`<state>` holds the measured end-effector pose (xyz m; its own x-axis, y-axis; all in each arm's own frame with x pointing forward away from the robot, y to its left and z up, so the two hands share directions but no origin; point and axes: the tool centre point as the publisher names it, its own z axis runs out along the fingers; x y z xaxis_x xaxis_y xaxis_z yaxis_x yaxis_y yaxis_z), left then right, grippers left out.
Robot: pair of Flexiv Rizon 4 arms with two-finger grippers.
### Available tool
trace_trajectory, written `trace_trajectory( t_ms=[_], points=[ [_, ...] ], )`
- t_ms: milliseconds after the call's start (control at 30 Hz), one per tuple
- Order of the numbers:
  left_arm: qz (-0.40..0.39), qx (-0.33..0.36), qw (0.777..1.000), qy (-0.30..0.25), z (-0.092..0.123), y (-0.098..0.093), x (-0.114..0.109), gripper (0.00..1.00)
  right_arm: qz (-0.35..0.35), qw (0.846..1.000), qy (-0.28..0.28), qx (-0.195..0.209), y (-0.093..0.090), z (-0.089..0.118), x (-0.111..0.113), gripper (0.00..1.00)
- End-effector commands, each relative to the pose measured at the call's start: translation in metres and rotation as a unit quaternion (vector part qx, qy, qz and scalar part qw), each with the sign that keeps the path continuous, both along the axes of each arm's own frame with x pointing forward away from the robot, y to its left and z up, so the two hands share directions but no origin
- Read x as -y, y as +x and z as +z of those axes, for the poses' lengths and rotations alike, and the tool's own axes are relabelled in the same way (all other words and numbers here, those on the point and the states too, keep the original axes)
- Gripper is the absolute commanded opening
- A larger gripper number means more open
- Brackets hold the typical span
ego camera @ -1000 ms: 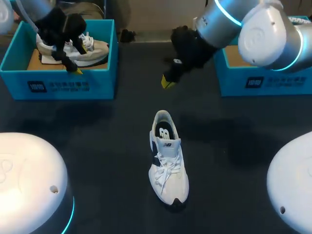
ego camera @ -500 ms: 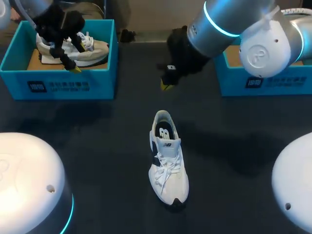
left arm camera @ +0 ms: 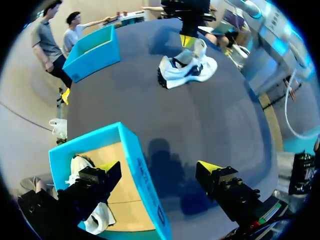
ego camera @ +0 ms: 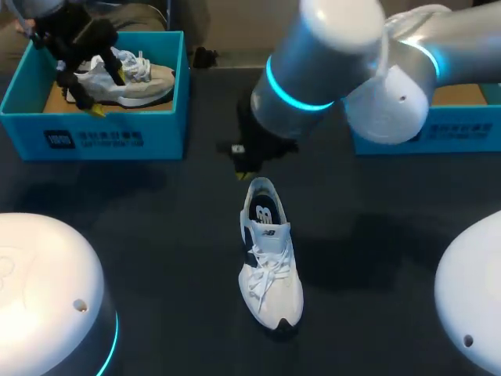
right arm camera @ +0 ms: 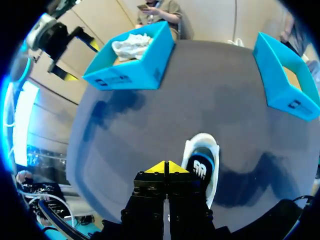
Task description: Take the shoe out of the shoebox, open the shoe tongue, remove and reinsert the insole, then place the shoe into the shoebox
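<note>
Table [ego camera: 156, 204]: dark surface, carrying all items.

Right arm [ego camera: 329, 70]: enters from 2 o'clock and has swung in toward centre since the earlier frames. The right jaws, previously well clear of the shoe, now hang just beyond its heel. They are pressed together, yellow tips touching, gripping nothing.

Left arm [ego camera: 74, 35]: over the left shoebox [ego camera: 117, 137] at 10 o'clock, shifted slightly toward 9 o'clock. The left jaws are spread wide and empty, straddling the box's wall.

Right shoebox [ego camera: 462, 129]: at 2 o'clock, partly hidden by the right arm.

White shoe [ego camera: 270, 258]: upright at table centre, outside both boxes, toe to 6 o'clock, heel to 12. Position unchanged.

Second shoe [ego camera: 137, 78]: lying inside the left shoebox.
</note>
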<state>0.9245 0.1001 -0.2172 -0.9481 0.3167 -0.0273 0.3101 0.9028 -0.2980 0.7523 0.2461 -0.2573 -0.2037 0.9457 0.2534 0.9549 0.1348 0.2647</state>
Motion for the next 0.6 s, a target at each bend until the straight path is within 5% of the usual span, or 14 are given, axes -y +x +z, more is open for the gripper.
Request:
trace_trajectory(
  t_ms=[33, 300, 467, 600],
  points=[
    [-0.001, -0.004, 1.0, 0.002, 0.002, 0.002, 0.0, 1.0, -0.01, 1.0, -0.026, 0.007, -0.003, 0.001, -0.005, 0.0],
    [-0.001, -0.004, 1.0, 0.002, 0.002, 0.002, 0.0, 1.0, -0.01, 1.0, -0.026, 0.007, -0.003, 0.001, -0.005, 0.0],
    [-0.001, -0.004, 1.0, 0.002, 0.002, 0.002, 0.0, 1.0, -0.009, 0.989, -0.147, 0.016, -0.003, -0.017, 0.001, 0.0],
    [-0.001, -0.004, 1.0, 0.002, 0.002, 0.002, 0.0, 1.0, 0.008, 0.987, -0.16, 0.015, -0.009, -0.028, 0.005, 0.0]
  ],
)
